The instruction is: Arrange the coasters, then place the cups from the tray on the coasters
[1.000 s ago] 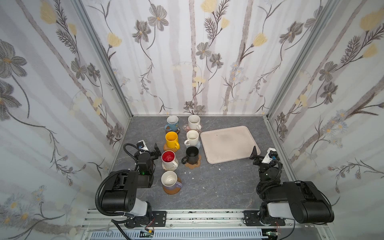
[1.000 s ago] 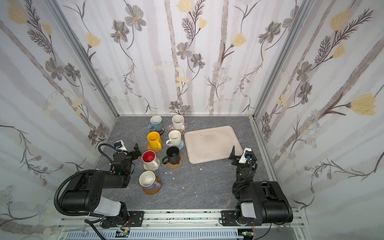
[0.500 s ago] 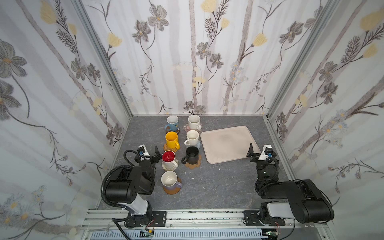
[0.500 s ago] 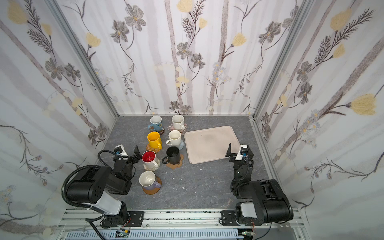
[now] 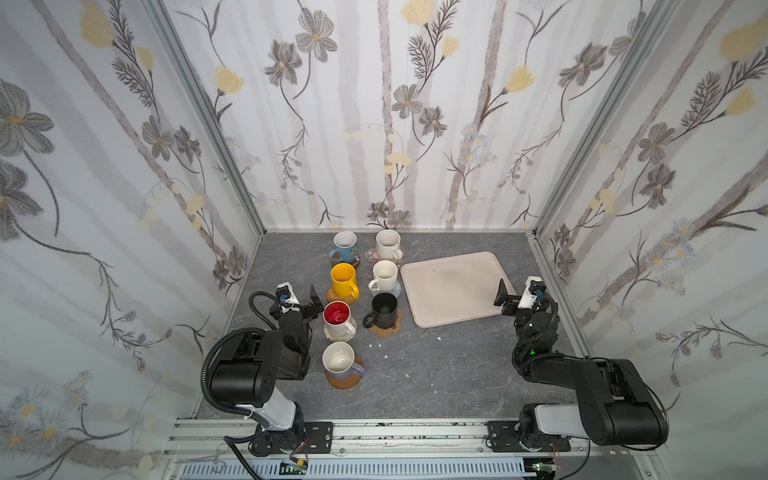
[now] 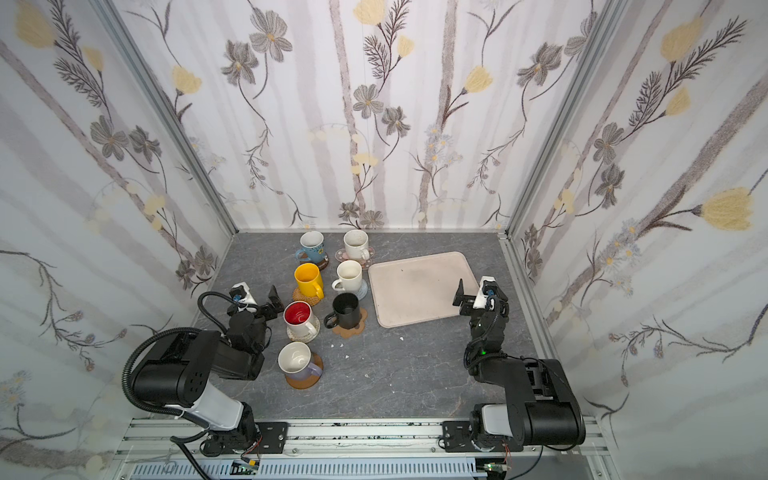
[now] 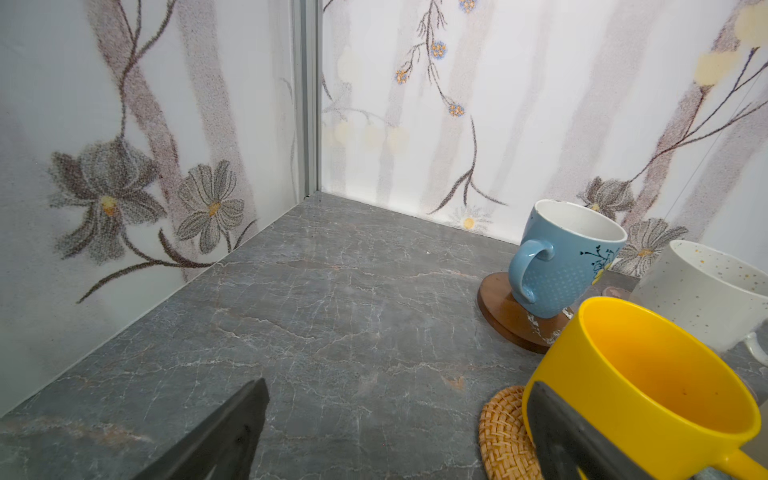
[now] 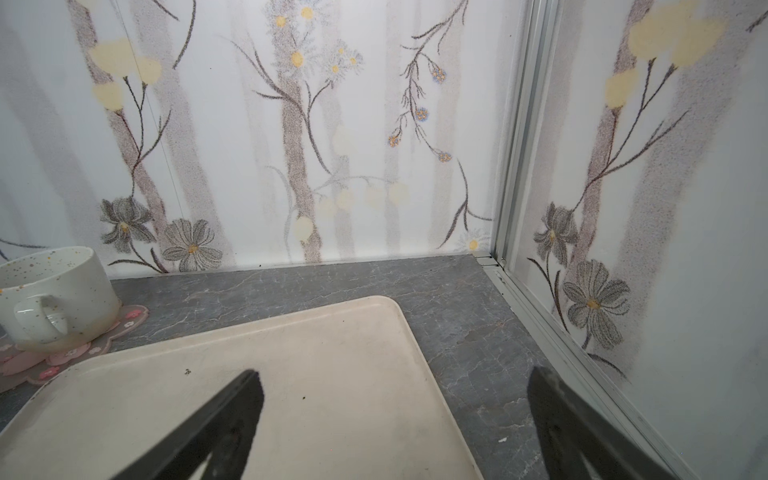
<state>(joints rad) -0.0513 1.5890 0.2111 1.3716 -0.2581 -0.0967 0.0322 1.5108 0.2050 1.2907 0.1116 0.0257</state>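
Floral-papered walls [image 5: 374, 124] around grey marbled floor [image 5: 436, 365].

The left arm [image 5: 249, 365] and the right arm [image 5: 598, 386] are both made of fat black parts with round ends. Each has a white piece [image 5: 278, 411] low down, above a black base plate [image 5: 318, 432] with what may be small screws. A thick black ribbed hose [image 5: 203, 376] loops beside the left arm. A little white camera box [image 5: 286, 289] with thin wires sits at each wrist. A tiny green light [image 5: 532, 352] glows on the right arm. The left gripper [image 7: 397, 390] and the right gripper [image 8: 395, 374] have flat black fingers.
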